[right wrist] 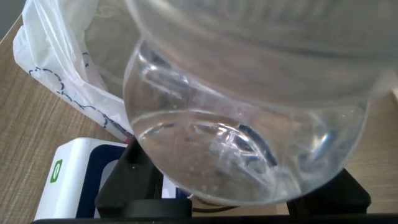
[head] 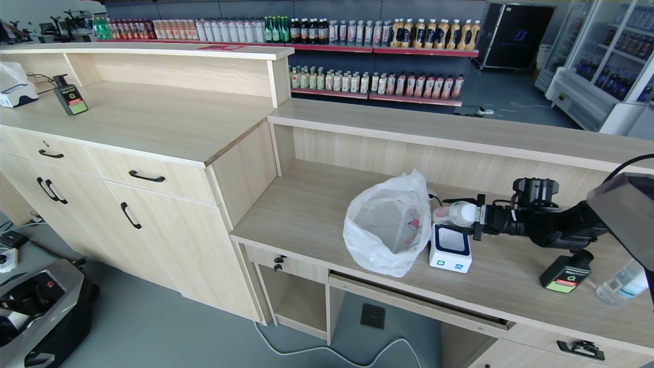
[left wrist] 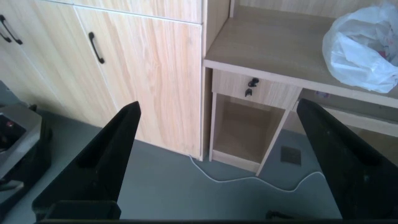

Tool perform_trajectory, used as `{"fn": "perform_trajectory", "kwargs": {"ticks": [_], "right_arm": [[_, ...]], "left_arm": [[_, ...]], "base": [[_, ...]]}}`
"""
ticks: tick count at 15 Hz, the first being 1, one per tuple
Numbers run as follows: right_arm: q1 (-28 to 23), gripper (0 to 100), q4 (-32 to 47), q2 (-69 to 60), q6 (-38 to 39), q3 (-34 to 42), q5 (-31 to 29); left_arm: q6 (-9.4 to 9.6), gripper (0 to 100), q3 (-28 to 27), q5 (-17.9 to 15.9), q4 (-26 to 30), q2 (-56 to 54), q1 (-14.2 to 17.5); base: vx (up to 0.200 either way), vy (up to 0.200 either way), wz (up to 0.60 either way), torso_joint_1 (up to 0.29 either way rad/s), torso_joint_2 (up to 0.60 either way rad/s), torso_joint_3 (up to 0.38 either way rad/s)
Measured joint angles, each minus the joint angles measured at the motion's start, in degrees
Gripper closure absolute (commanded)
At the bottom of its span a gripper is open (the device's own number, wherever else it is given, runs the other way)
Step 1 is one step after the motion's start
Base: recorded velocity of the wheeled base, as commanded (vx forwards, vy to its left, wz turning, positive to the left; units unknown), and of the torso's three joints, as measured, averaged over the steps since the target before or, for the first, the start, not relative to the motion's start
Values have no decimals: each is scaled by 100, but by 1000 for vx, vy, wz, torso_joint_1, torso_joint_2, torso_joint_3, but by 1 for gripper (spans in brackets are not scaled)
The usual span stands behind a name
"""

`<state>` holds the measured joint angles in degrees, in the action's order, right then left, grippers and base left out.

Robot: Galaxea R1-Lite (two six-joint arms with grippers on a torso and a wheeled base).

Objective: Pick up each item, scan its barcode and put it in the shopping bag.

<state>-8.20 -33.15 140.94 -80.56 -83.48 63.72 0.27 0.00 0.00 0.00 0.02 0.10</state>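
**Scan, then drop in**

Clamped sideways in the right gripper [head: 479, 215]: clear bottle [head: 460, 213], just above the white scanner [head: 450, 248]. Probably best to roll the barcode down toward the window, hold steady, then swing left over the open bag [head: 388, 230] without snagging its rim. Left gripper [left wrist: 214, 155] spread wide, high, facing the cabinets [left wrist: 149, 68]. Close by on the right: black bottle [head: 566, 273], second clear bottle [head: 621, 283].

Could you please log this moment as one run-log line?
right pincer: shut on bottle | bottle: at scanner, beside bag | left pincer: open
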Motion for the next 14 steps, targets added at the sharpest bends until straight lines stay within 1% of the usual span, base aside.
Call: {"fn": "perform_trajectory", "kwargs": {"ticks": [14], "right_arm": [[-194, 100, -163, 52, -24, 46, -2]], "left_arm": [[0, 0, 0, 0, 0, 0, -2]], "base": [[0, 0, 0, 0, 0, 0]]}}
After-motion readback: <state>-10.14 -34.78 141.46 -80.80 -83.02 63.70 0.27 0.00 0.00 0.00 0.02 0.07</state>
